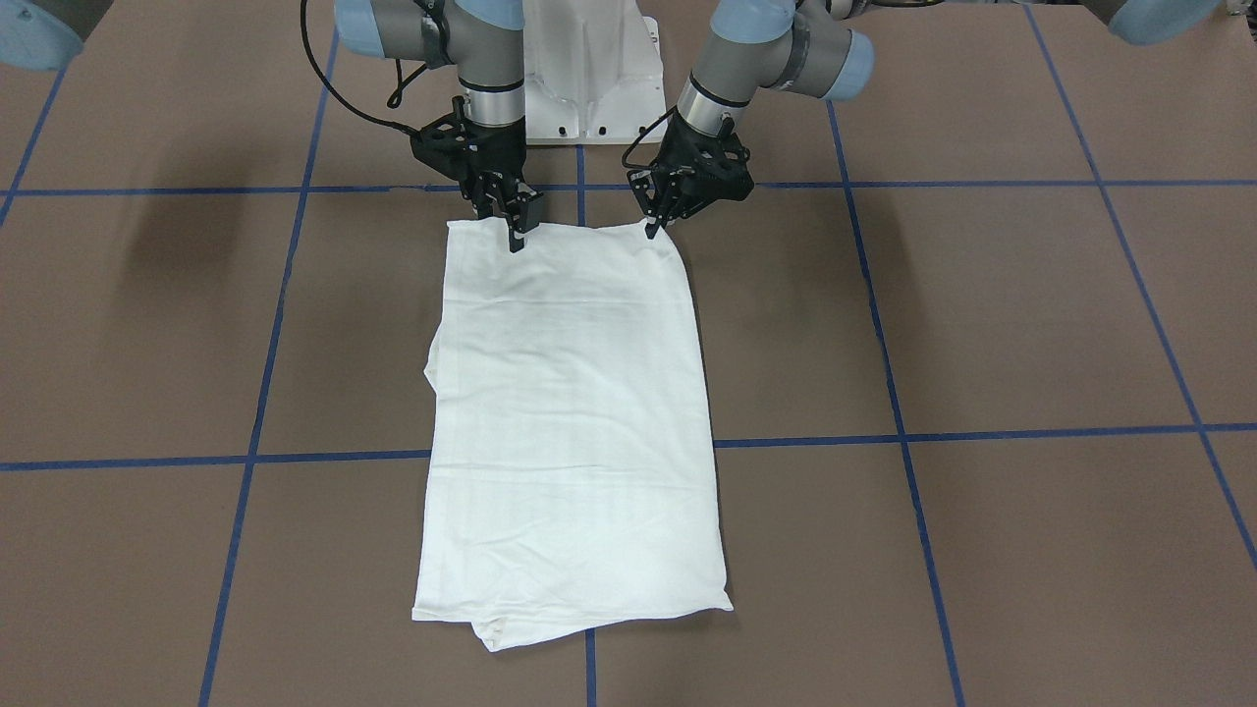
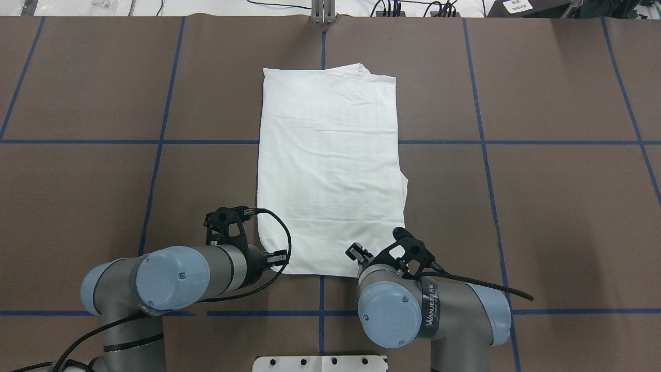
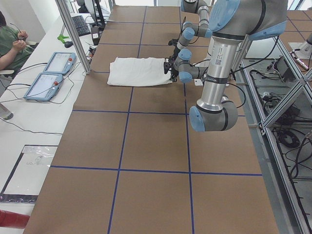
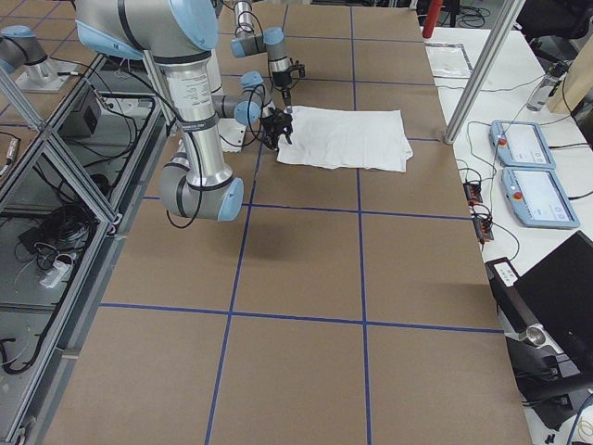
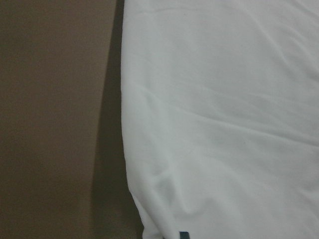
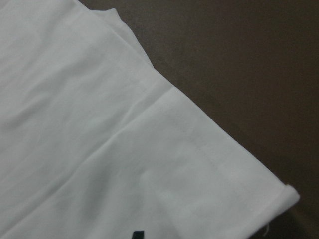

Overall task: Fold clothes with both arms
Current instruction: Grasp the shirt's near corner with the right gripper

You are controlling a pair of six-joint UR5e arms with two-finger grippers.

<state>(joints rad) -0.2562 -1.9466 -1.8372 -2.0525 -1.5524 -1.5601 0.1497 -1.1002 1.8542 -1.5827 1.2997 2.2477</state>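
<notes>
Shows a white T-shirt [image 2: 330,170] folded to a long, narrow rectangle, flat on the brown table [image 2: 542,206], dead ahead of the white pedestal [image 2: 320,363]. Runs lengthwise straight away from the pedestal: one short end just before it, the other far out across the table. Lies smooth but for faint creases, plain white on top. Steps out a little along the right long edge about midway, with an under-layer poking past the far end, right of its middle.

Pinched at the short end nearest the pedestal, first on the left: held by the left gripper [image 1: 651,232] right at the corner, left of the pedestal's midline, with the cloth standing up in a small peak. Tapers to a single tip in the front-facing view, fingers close together, no gap seen. Matched in the left wrist view: cloth filling the right side, bare table on the left, one dark fingertip [image 5: 183,235] at the bottom edge.

Then right of the pedestal's midline: the right gripper [image 1: 517,244] closing on the same hem, a little in from the corner. Still open, not yet closed on the cloth. Seen from the right wrist: stitched hem running slantwise, corner slightly curled, one dark tip at the bottom.
</notes>
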